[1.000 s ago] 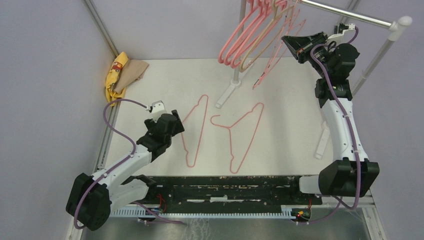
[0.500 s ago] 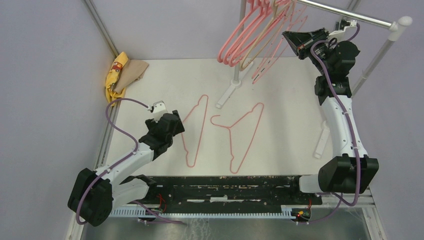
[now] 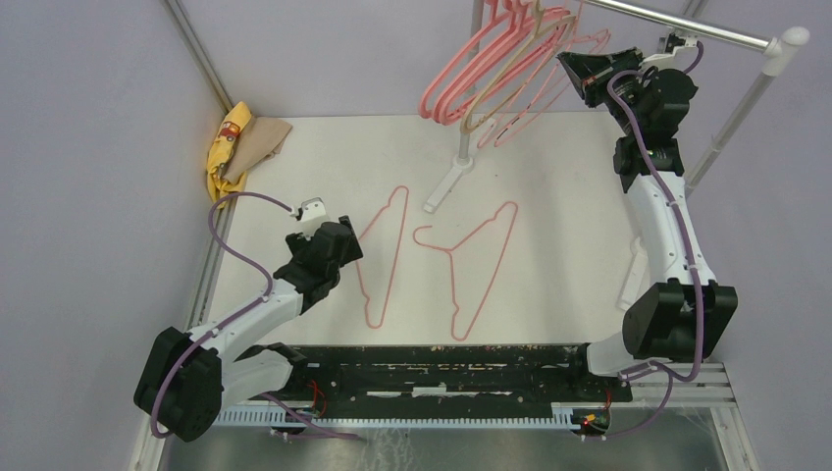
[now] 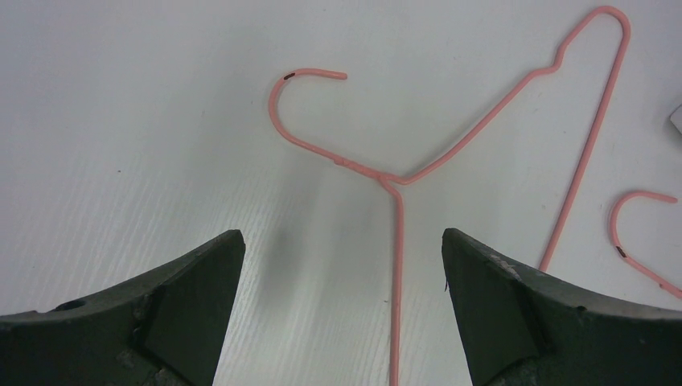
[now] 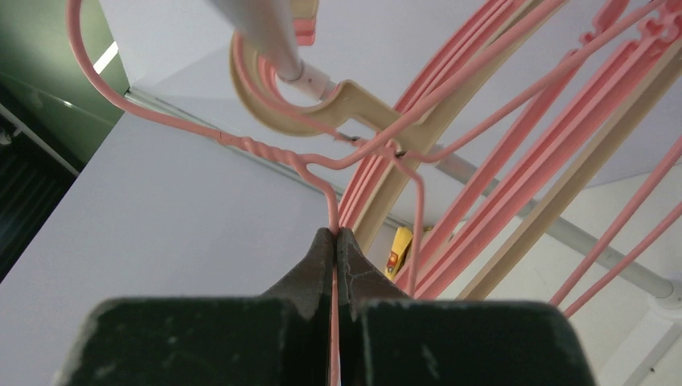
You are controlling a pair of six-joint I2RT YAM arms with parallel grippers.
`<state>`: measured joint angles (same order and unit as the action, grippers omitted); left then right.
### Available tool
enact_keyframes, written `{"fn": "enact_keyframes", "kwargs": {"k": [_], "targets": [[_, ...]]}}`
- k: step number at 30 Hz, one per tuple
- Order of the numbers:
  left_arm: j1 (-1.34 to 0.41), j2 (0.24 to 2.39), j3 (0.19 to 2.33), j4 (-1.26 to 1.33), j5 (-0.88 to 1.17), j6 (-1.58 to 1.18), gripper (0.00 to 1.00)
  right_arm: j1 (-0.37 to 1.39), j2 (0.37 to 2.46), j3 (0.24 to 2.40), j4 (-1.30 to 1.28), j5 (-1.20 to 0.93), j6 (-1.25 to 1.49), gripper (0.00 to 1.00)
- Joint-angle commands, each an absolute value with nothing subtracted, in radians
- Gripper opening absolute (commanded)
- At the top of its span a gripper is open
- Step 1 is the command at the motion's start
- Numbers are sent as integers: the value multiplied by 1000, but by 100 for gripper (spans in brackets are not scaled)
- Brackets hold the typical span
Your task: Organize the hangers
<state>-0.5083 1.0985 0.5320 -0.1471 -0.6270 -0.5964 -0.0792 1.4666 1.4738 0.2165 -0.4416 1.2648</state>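
Note:
Two thin pink wire hangers lie flat on the white table: one (image 3: 396,253) by my left gripper, the other (image 3: 453,294) to its right. My left gripper (image 3: 345,245) is open and empty just above the table. In the left wrist view (image 4: 342,249) the first hanger's wire (image 4: 396,265) runs between its fingers, untouched. My right gripper (image 3: 572,61) is up at the rail, shut on a thin pink wire hanger (image 5: 265,153) just below its twisted neck; its hook reaches up past the rail (image 5: 265,32). Pink plastic hangers (image 3: 461,78) and a beige one (image 5: 354,100) hang there.
The white-and-silver rail stand (image 3: 687,25) crosses the back right, with one foot (image 3: 446,182) near the table's middle back and another (image 3: 633,280) at the right. Yellow and tan cloths (image 3: 235,142) lie at the back left corner. A second hanger's hook (image 4: 635,241) shows at the right.
My right gripper has shifted a little at the rail with the thin wire hanger. The hanging hangers have shifted slightly to the left. My left arm has barely moved.

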Motion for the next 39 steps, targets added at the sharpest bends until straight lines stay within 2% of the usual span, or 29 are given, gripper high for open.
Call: {"fn": "enact_keyframes", "kwargs": {"k": [1, 6, 7, 11, 14, 15, 19, 24, 32, 39], "targets": [[-511, 1071, 545, -121, -658, -528, 99, -84, 1484, 1497, 243, -370, 1271, 1], [-511, 1078, 544, -118, -659, -529, 99, -83, 1454, 1429, 229, -336, 1252, 2], [-512, 1081, 545, -119, -657, -528, 99, -83, 1446, 1415, 226, -338, 1249, 7], [-512, 1091, 554, -119, -651, -528, 99, -83, 1412, 1383, 223, -361, 1219, 39], [-511, 1092, 554, -119, -650, -528, 99, -83, 1364, 1364, 217, -382, 1178, 54], [-512, 1093, 553, -119, -651, -528, 99, -83, 1342, 1356, 205, -384, 1164, 57], [-511, 1093, 553, -119, -651, -532, 99, -81, 1212, 1312, 104, -356, 1080, 61], [-511, 1108, 556, -115, -643, -534, 99, -78, 1005, 1220, -45, -295, 940, 76], [-511, 1142, 549, -106, -638, -554, 99, 37, 811, 1058, -318, -289, 714, 75], [-511, 1142, 544, -113, -623, -577, 99, 298, 836, 929, -432, -178, 627, 61]]}}
